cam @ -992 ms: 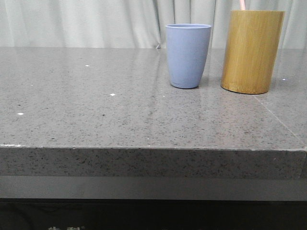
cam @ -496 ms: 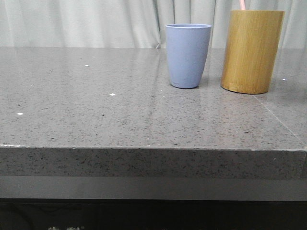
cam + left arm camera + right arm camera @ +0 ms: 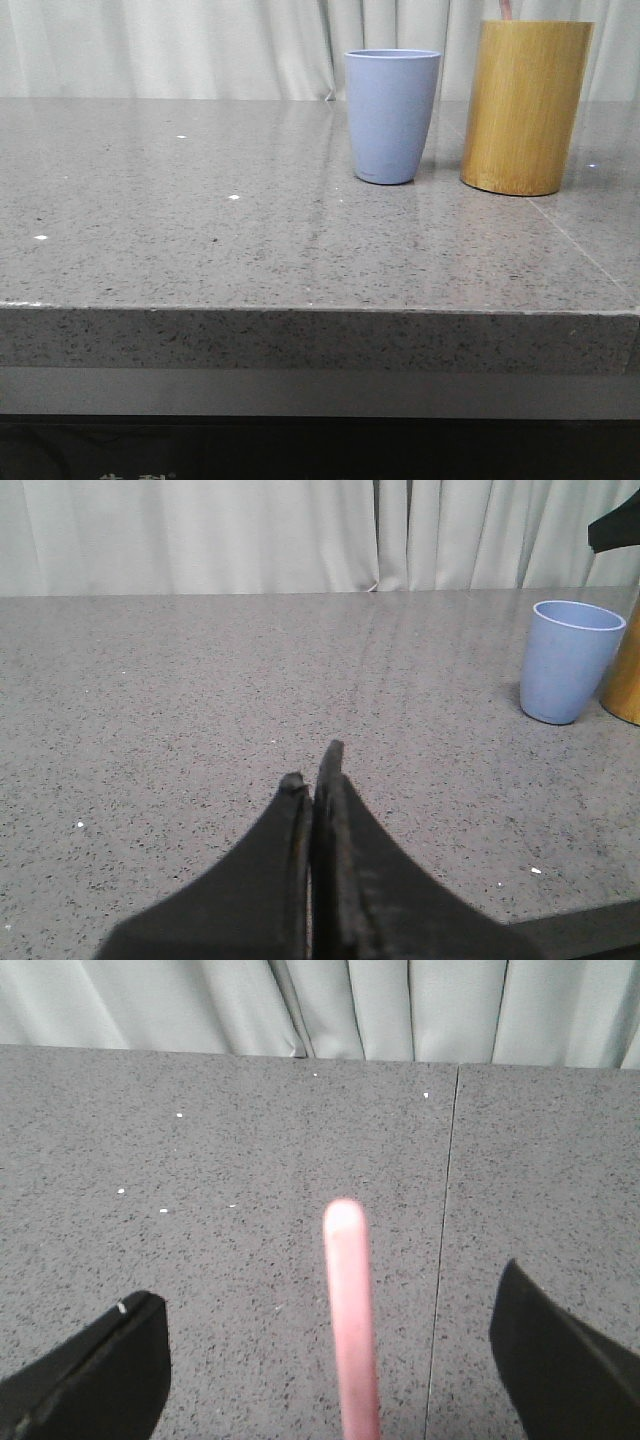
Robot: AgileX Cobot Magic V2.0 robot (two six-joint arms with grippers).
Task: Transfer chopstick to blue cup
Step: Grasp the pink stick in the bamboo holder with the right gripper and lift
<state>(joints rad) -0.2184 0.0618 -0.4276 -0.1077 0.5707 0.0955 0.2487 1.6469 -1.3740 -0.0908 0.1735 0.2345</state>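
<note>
The blue cup (image 3: 392, 115) stands upright on the grey table, just left of a taller bamboo cylinder (image 3: 525, 105). A pink chopstick tip (image 3: 506, 9) pokes above the cylinder's rim. In the right wrist view my right gripper (image 3: 326, 1285) is open, one pink chopstick (image 3: 351, 1320) rising between its wide-apart fingers (image 3: 100, 1370) without touching either. My left gripper (image 3: 312, 772) is shut on nothing, low over the table and well to the left of the blue cup (image 3: 570, 660). Neither gripper shows in the front view.
The grey speckled table (image 3: 200, 220) has its front edge near the camera, and pale curtains hang behind it. A seam (image 3: 447, 1220) runs across the tabletop. In the left wrist view a dark shape (image 3: 617, 528) shows at the frame edge above the bamboo cylinder (image 3: 626, 680).
</note>
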